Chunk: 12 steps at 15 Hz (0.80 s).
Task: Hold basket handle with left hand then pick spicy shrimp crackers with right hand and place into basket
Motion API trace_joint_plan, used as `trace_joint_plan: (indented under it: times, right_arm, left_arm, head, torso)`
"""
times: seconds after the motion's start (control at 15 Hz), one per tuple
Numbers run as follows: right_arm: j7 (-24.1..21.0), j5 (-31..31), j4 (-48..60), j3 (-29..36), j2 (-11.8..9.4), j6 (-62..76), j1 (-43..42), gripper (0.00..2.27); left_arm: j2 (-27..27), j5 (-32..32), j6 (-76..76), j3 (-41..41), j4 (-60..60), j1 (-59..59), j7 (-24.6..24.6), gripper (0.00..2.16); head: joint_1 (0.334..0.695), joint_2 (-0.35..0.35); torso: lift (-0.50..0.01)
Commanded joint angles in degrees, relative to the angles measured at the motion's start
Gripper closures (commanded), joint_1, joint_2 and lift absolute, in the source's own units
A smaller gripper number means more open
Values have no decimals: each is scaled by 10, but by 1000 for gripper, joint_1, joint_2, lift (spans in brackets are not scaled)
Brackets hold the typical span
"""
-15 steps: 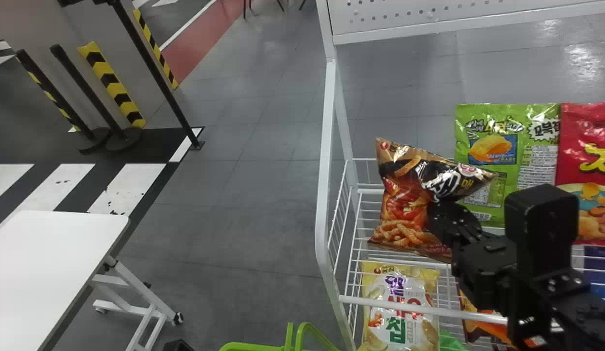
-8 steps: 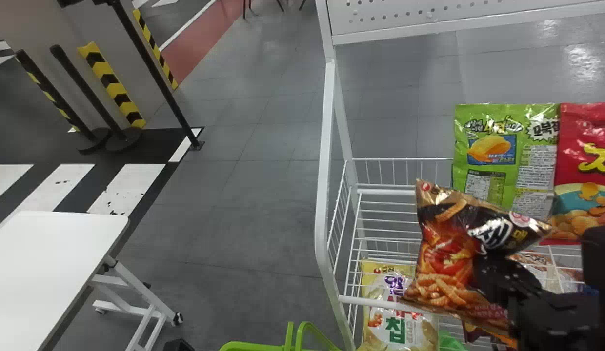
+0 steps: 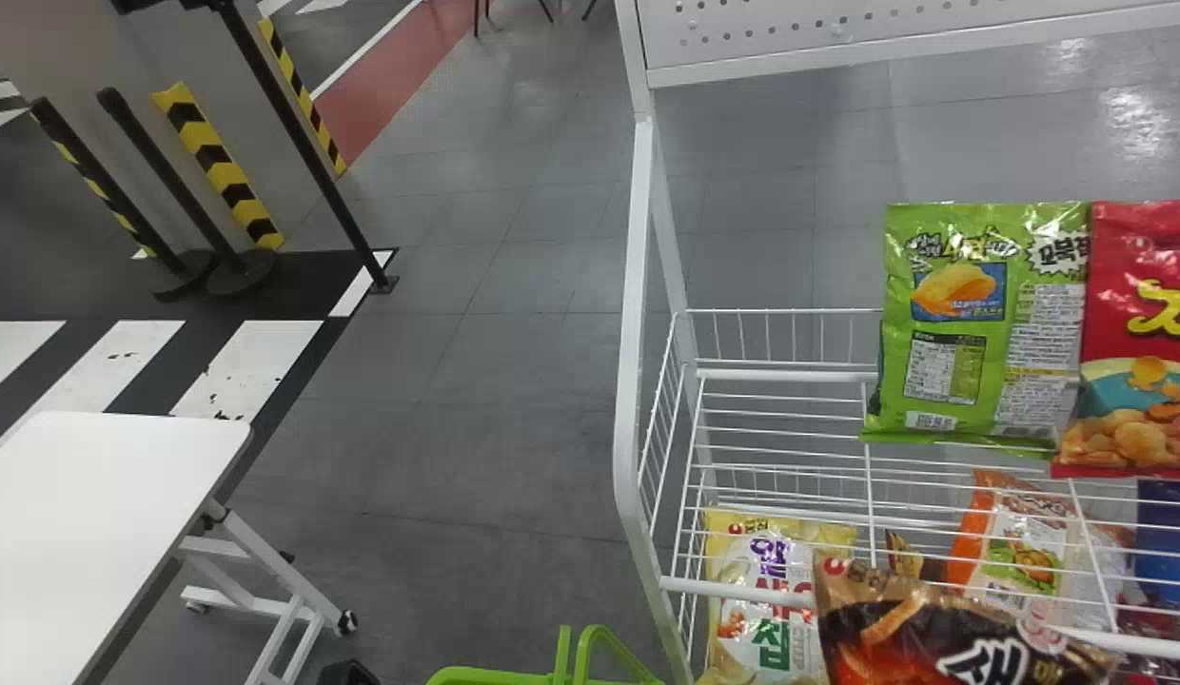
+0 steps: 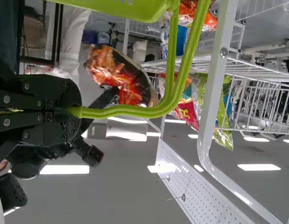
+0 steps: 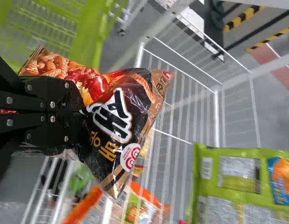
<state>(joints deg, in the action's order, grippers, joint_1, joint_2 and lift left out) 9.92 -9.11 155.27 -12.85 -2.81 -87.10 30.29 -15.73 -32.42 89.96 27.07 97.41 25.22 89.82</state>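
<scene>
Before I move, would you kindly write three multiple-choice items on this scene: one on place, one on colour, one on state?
1. In the head view, where is the green bag relative to the red bag?
A) right of it
B) left of it
C) below it

2. What colour is the basket handle at the left pincer?
A) blue
B) red
C) green

3. What is the state of the right pincer?
A) shut on the cracker bag
B) wide open
C) shut on a bottle

1 B: the red bag borders its right edge.
2 C: both bars of the handle are lime green.
3 A: the wrapper is pinched at its tips.
</scene>
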Motion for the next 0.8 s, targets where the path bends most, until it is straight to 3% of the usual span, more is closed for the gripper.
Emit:
trace_joint_plan:
  times: [0.0,0.27,0.6,0.67,0.73]
  right_arm:
    - [10,-30,-10,-8,2,-15,1,2246]
    - [13,-50,-50,-39,9,-15,-9,2243]
    - [13,-53,-175,-111,23,36,-59,2240]
    - [13,-53,-196,-123,24,49,-68,2165]
    - [13,-54,-217,-135,25,57,-78,1835]
  left_arm:
    - [0,0,1,0,0,0,7,2148]
    - [0,0,1,0,1,0,7,2148]
    - [0,-4,1,1,1,0,7,2148]
    - [0,-4,1,2,1,0,7,2148]
    - [0,-4,1,2,1,0,7,2148]
  head:
    - [695,350]
    - [695,350]
    - [695,350]
    - [695,350]
    - [695,350]
  torso:
    - [-10]
    - [-10]
    - [-10]
    - [-10]
    - [-10]
